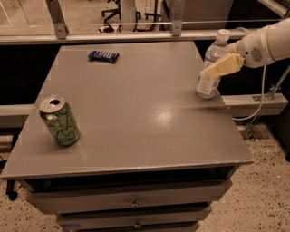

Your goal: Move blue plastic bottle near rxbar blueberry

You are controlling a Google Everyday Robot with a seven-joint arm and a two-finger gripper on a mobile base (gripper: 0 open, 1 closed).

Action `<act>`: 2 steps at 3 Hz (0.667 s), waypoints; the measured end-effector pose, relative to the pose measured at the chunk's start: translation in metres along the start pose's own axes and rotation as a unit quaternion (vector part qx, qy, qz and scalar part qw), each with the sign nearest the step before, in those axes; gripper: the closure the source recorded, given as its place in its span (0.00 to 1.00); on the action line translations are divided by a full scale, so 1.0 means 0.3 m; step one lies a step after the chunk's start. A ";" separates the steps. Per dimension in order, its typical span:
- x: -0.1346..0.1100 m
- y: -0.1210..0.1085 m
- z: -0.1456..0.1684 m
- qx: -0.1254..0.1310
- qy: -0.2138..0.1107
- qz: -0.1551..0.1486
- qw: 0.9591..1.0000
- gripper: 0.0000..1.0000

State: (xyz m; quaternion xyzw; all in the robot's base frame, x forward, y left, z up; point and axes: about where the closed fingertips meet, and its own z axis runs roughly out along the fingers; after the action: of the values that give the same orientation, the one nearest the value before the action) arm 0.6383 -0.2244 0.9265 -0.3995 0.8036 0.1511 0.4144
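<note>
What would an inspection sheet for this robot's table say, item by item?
Surface: grey table, flat, with a glare spot near the centre.
Job's things: blue plastic bottle upright at the far right edge; rxbar blueberry flat near the back edge, left of centre, well apart from it.
Clutter: opened green can standing near the front left.
Grippers: gripper across the bottle's middle, reaching in from the right.
Cables: pale cable hanging beside the arm, off the table.
Surroundings: drawers below, speckled floor, railing behind, office chair beyond.
</note>
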 end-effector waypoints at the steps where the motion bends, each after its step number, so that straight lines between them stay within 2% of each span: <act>1: -0.014 0.033 0.002 -0.021 -0.023 0.012 0.999 0.42; 2: -0.087 0.057 -0.016 -0.037 -0.053 -0.002 0.998 0.65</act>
State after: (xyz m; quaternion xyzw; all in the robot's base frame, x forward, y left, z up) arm 0.6313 -0.2027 0.9484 -0.4078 0.7736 0.2009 0.4415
